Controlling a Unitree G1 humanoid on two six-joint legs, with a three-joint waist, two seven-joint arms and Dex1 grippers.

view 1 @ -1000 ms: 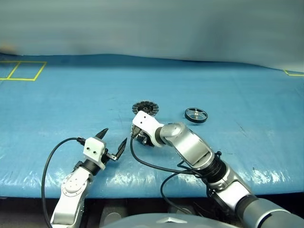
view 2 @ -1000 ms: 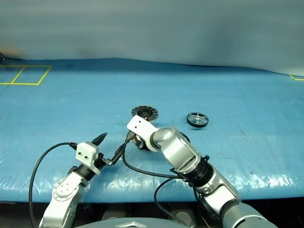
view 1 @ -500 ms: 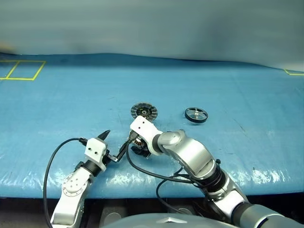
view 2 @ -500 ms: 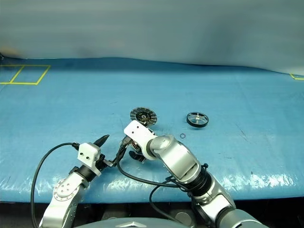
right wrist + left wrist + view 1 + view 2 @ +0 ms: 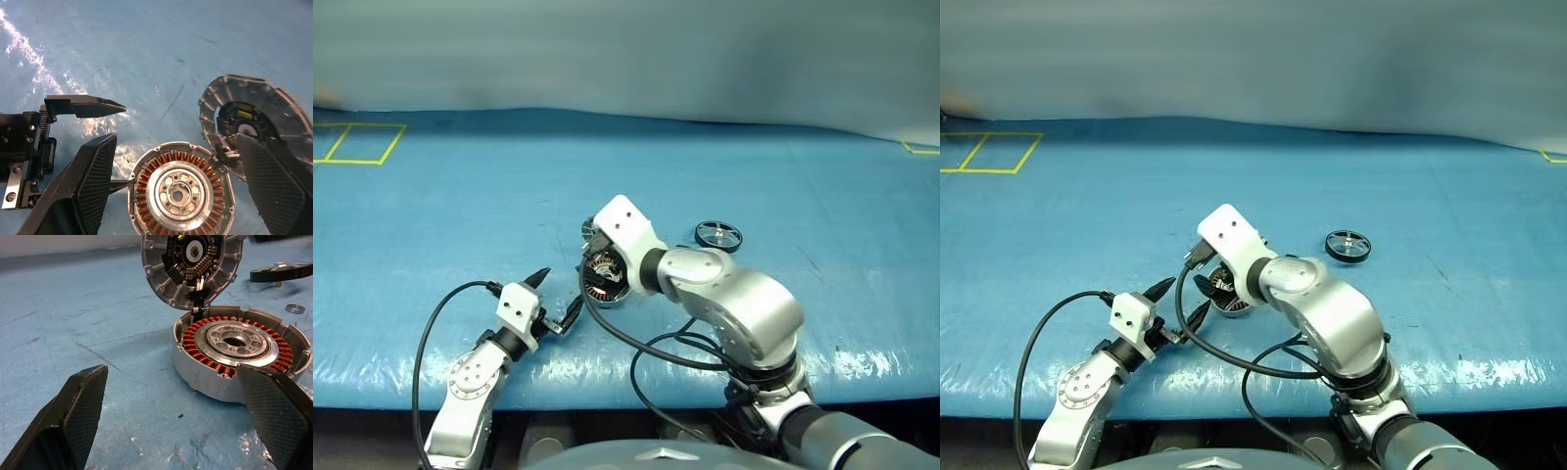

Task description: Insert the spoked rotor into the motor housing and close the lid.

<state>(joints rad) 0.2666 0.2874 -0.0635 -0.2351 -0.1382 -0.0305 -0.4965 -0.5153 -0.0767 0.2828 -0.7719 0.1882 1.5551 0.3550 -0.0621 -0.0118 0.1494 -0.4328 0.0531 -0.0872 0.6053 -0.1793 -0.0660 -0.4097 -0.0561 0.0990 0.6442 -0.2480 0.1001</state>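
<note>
The motor housing (image 5: 239,350) lies flat on the blue table, its copper coils ringing a silver centre. Its lid (image 5: 193,264) stands tilted up from the far rim, with the ribbed inner face and dark centre showing. My right gripper (image 5: 176,142) hovers open above the housing (image 5: 178,193) with nothing between its fingers. Just short of the housing, my left gripper (image 5: 172,372) is level and open wide without touching it. The spoked rotor (image 5: 718,235), a black ring with a silver hub, lies on the table to the right of the housing.
A small loose metal ring (image 5: 296,308) lies on the table between the housing and the rotor. Yellow tape squares (image 5: 357,142) mark the table's far left. The table's front edge (image 5: 636,397) runs beneath both arms.
My right gripper has opened, let go of the housing's side and risen above it, tilting its wrist. The left arm has stayed nearly still.
</note>
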